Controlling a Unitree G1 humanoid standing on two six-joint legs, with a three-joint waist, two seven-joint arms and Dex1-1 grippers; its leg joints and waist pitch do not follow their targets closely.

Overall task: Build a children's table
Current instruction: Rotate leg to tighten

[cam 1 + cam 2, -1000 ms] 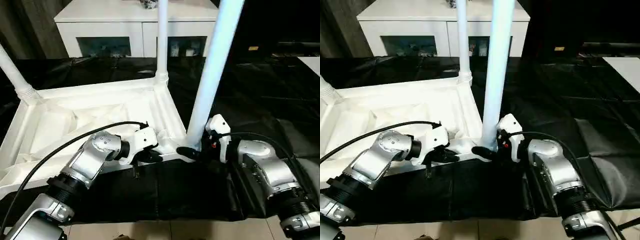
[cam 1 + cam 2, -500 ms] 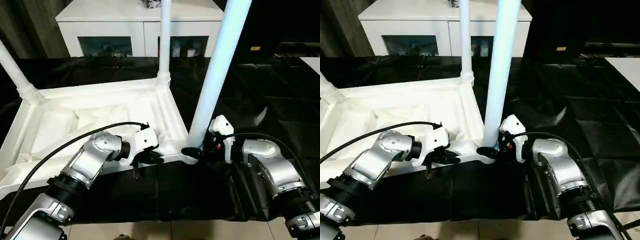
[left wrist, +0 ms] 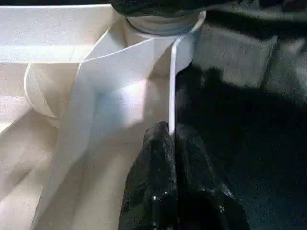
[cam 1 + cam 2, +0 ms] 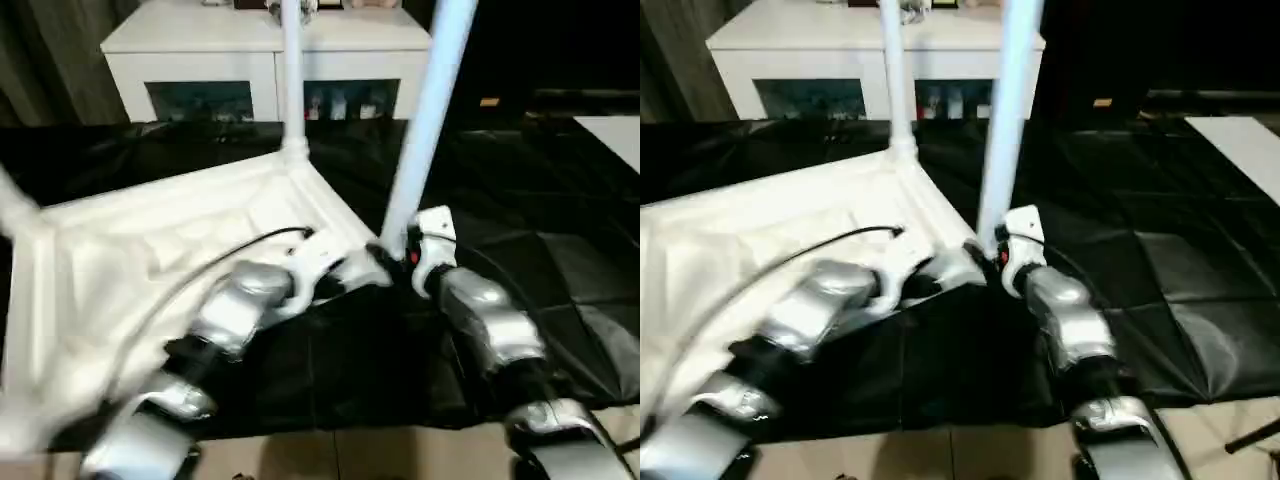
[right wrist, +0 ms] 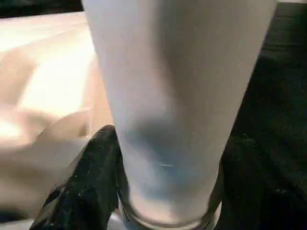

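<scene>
Comparing with a second ago, my head camera has swung; right gripper (image 4: 392, 252) still clamps the near leg (image 4: 425, 120) at its socket, left gripper (image 3: 171, 139) stays pinched on the tabletop rim (image 3: 171, 91), so seating continues.

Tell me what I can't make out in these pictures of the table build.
- Near leg: top cut off by the edge of the eye views.
- Its seating in the socket: right wrist view, hidden by the leg and a black finger.
- Left gripper: blurred in the eye views.
- Cabinet contents: too small and blurred.

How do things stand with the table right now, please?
Left gripper shut on tabletop rim. Right gripper shut on near corner leg, upright in socket. Nothing blocking.
</scene>
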